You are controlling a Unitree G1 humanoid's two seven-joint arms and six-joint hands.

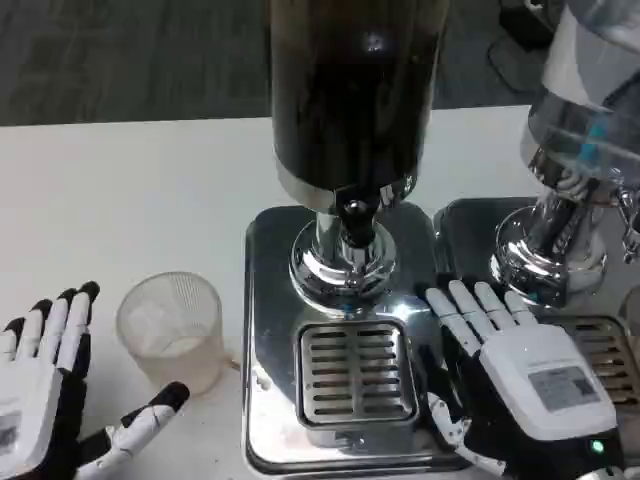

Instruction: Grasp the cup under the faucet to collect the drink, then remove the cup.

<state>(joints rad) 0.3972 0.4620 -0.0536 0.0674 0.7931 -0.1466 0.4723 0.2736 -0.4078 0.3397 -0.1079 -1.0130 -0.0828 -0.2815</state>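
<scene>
The left hand (35,395) was seen at the lower left, back up, fingers (70,320) spread apart and pointed away, nothing held; the thumb was stretched toward the right, just short of the cup's base. The right hand (520,385) was seen at the lower right, laid over the right edge of the chrome base (270,300), fingers extended side by side with slight gaps, nothing gripped.

The cup (172,328) (clear plastic, ribbed, empty as far as could be told) was stood upright on the white tabletop (120,200), just left of the chrome base and near the left hand, touched by neither hand. It was placed to the side of the faucet (352,212), not under it.

Between the hands, the slotted drip grate (355,372) was set in the chrome base, directly below the faucet. Behind it, the dark drink dispenser (350,90) was mounted on a chrome pedestal. A second dispenser (585,110) (clear tank, contents not readable) was stood on its own base at the far right.
</scene>
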